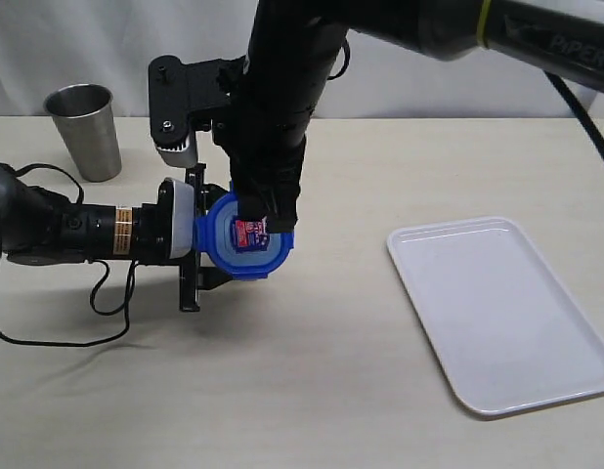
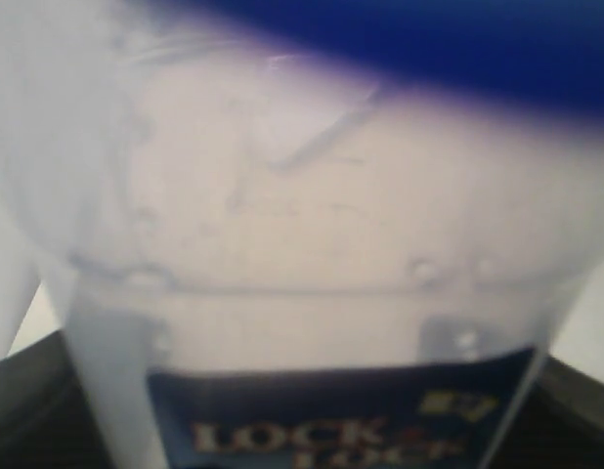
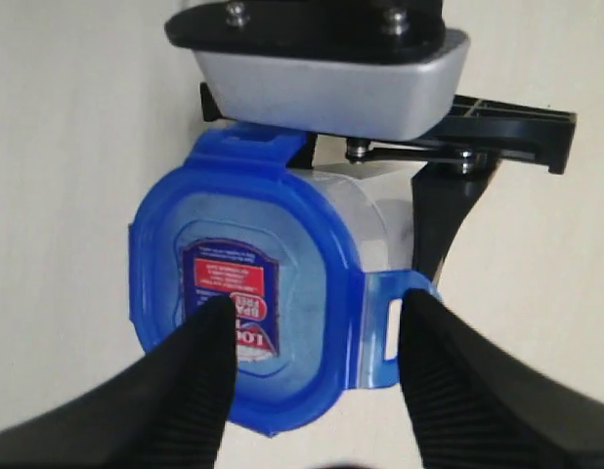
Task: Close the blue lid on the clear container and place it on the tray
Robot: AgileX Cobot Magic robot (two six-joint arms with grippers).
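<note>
Steel cup at far left on the table. Left gripper clamps the clear container sideways, off the table. Blue lid sits on its mouth, sticker facing out. Right gripper is spread, its 2 fingertips at the lid face and side tab. Tray lies right, well apart.

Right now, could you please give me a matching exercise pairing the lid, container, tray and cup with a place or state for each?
1 lid
2 container
3 tray
4 cup

a white, on the right
b steel, far left
c in left gripper
d blue, atop container

Pairs: 1-d, 2-c, 3-a, 4-b
</note>
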